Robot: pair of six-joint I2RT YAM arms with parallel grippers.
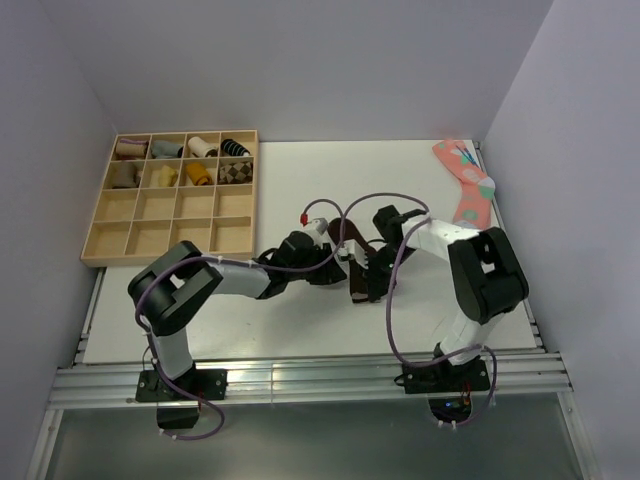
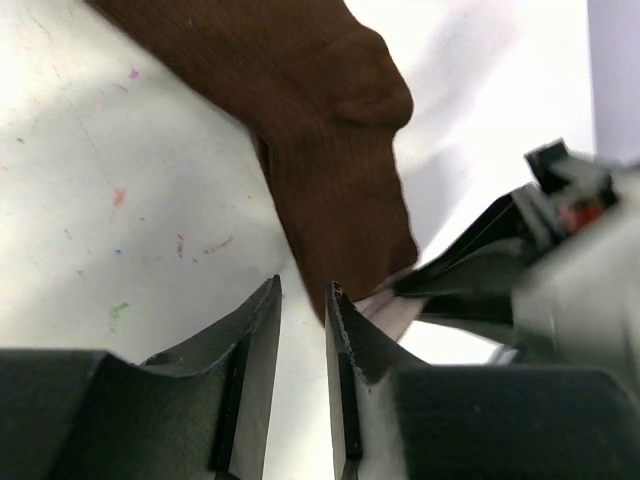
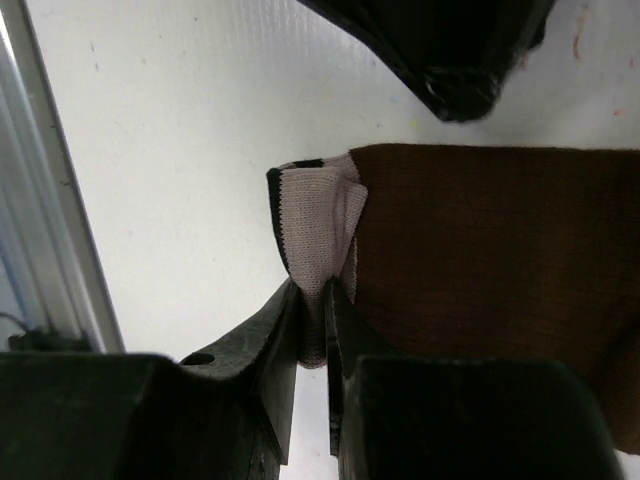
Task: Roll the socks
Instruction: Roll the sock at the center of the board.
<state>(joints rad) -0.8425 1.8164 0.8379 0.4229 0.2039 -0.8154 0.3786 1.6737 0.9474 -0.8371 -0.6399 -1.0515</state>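
The dark brown sock [image 1: 342, 236] lies flat at the table's middle, between both arms. In the right wrist view its brown body [image 3: 480, 240] fills the right side, and its pale grey cuff [image 3: 320, 215] with a dark stripe is bunched up. My right gripper [image 3: 312, 290] is shut on that cuff, low at the table [image 1: 368, 280]. My left gripper [image 2: 303, 300] stands at the sock's edge [image 2: 330, 150], its jaws a narrow gap apart with a bit of that edge showing between them. The right gripper's fingers [image 2: 470, 265] hold the cuff just to its right.
A wooden compartment tray [image 1: 130, 222] with several small sock bundles stands at the back left. A pink dotted sock [image 1: 465, 185] lies at the back right by the wall. The table's metal front rail [image 3: 40, 200] runs close beside the right gripper.
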